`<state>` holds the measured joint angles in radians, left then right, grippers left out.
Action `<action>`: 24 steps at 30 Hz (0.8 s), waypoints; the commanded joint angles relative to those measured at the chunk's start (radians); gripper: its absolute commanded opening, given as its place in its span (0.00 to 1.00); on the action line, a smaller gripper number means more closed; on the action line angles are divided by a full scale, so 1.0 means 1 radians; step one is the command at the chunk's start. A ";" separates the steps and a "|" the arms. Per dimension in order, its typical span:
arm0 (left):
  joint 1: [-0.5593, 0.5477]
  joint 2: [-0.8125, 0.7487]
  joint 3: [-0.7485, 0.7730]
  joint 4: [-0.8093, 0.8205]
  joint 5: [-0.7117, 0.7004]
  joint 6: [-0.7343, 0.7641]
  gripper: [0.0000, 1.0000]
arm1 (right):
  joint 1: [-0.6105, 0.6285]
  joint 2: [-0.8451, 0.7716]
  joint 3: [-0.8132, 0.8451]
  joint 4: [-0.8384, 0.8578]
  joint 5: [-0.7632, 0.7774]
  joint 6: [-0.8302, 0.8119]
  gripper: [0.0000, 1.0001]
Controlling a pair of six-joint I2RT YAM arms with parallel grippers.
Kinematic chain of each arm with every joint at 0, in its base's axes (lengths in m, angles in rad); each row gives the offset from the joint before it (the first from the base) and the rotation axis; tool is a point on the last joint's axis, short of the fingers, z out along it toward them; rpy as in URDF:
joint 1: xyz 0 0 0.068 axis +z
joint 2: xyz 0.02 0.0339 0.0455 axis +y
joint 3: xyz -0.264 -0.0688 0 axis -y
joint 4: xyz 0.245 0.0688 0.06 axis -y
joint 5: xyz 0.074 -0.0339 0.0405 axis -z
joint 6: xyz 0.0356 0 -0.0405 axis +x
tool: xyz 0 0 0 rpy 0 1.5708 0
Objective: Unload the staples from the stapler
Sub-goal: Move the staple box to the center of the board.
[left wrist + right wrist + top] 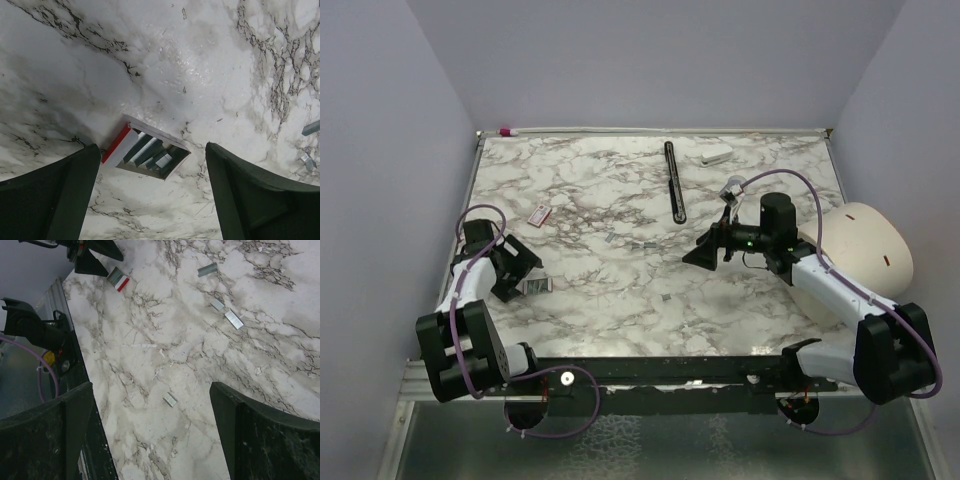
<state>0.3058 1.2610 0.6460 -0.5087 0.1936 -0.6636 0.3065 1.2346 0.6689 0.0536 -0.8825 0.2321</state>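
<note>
The staple box [145,150] lies on the marble, a small red-and-white case open on one side, with grey strips of staples [156,156] showing inside. My left gripper [152,167] is open, and the staple box sits just ahead of its fingertips, touching neither finger. From above, the staple box [536,286] is at the table's left, beside the left gripper [520,273]. Loose staples [170,399] lie scattered mid-table, among them staples [645,243] near the centre. My right gripper [150,390] hovers open to the right of the strips, empty, right of centre in the top view [698,255].
A long thin black bar [674,180] and a small white block [715,154] lie at the back. A second small red-and-white piece [540,213] sits at the left. A white dome [865,245] stands off the right edge. Walls enclose three sides.
</note>
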 commanded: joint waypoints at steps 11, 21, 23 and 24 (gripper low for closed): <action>-0.064 0.037 -0.042 0.114 0.103 0.002 0.89 | 0.002 0.011 -0.002 0.030 -0.021 0.000 1.00; -0.271 0.034 -0.072 0.188 0.097 -0.118 0.89 | 0.002 0.025 -0.002 0.029 -0.019 -0.002 1.00; -0.307 0.034 -0.083 0.217 0.106 -0.150 0.89 | 0.002 0.029 -0.002 0.028 -0.018 -0.003 1.00; -0.321 0.035 -0.087 0.227 0.107 -0.161 0.90 | 0.002 0.031 -0.002 0.026 -0.018 -0.004 1.00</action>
<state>0.0380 1.2884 0.5968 -0.3149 0.2825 -0.7509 0.3065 1.2522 0.6689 0.0540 -0.8841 0.2317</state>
